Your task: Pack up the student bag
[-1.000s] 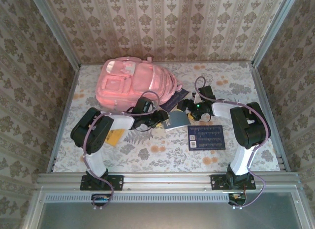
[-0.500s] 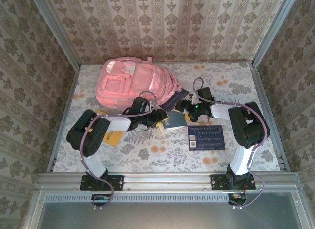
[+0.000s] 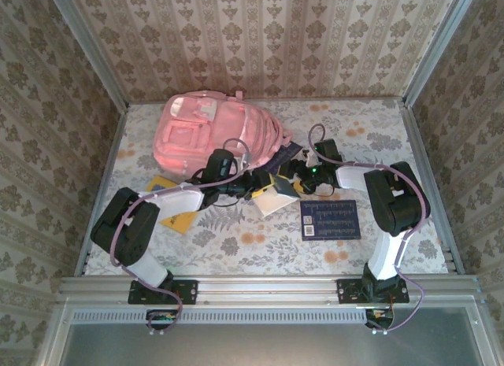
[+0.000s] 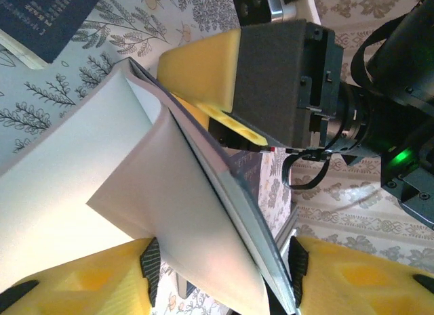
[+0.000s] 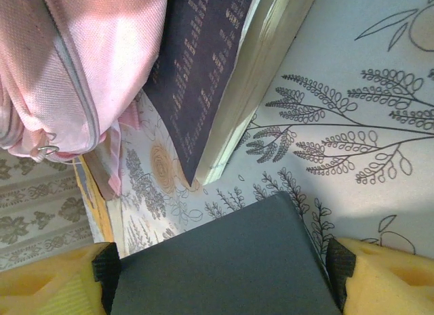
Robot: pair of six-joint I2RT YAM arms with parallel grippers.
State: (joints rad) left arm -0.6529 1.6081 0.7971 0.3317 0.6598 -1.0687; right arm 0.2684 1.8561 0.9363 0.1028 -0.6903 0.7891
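Observation:
The pink student bag (image 3: pixel 213 134) lies at the back left of the table, and its zipped side (image 5: pixel 81 51) fills the upper left of the right wrist view. My left gripper (image 3: pixel 256 185) (image 4: pixel 224 261) is part open around a thin book (image 3: pixel 276 197) (image 4: pixel 135 166) that is tilted up, white side showing, with its cover and pages splaying apart. Just right of it, my right gripper (image 3: pixel 293 173) (image 5: pixel 220 267) is shut on the same book's dark grey cover, which spans both pads.
A navy book (image 3: pixel 331 219) lies flat in front of the right arm. Another navy book (image 5: pixel 203 64) (image 3: pixel 285 153) rests against the bag's right edge. A yellow book (image 3: pixel 179 218) lies by the left arm. Papered walls close in three sides.
My left arm has risen, and the book has tipped up to show the white side. The right gripper has barely moved.

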